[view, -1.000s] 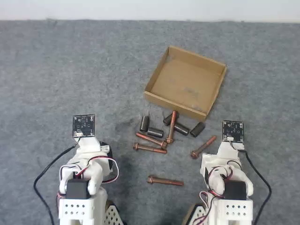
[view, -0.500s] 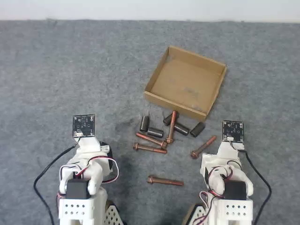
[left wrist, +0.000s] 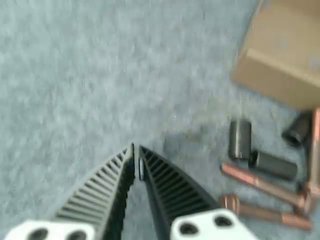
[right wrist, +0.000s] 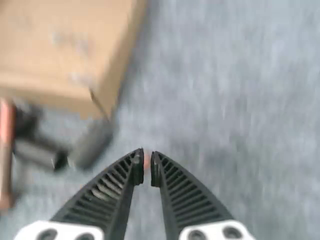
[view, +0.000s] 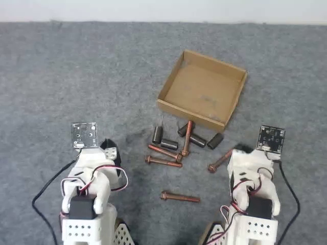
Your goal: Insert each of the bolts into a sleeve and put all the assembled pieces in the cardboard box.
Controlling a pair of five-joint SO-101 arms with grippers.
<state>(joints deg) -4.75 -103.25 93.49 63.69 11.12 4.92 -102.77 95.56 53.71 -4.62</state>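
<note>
Bolts (view: pixel 163 161) and sleeves (view: pixel 157 135) scattered between left claw (left wrist: pixel 136 147) and right claw (right wrist: pixel 147 155), cardboard box (view: pixel 190 113) beyond

grey carpet (view: pixel 76 71) covers the surface; pale wall (view: pixel 153 10) behind.

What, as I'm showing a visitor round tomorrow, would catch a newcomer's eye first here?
The open cardboard box stands out first, empty, on the grey carpet right of centre. Just in front of it lies a jumble of copper bolts and dark sleeves. A lone bolt lies apart from the pile, on its near side.
</note>
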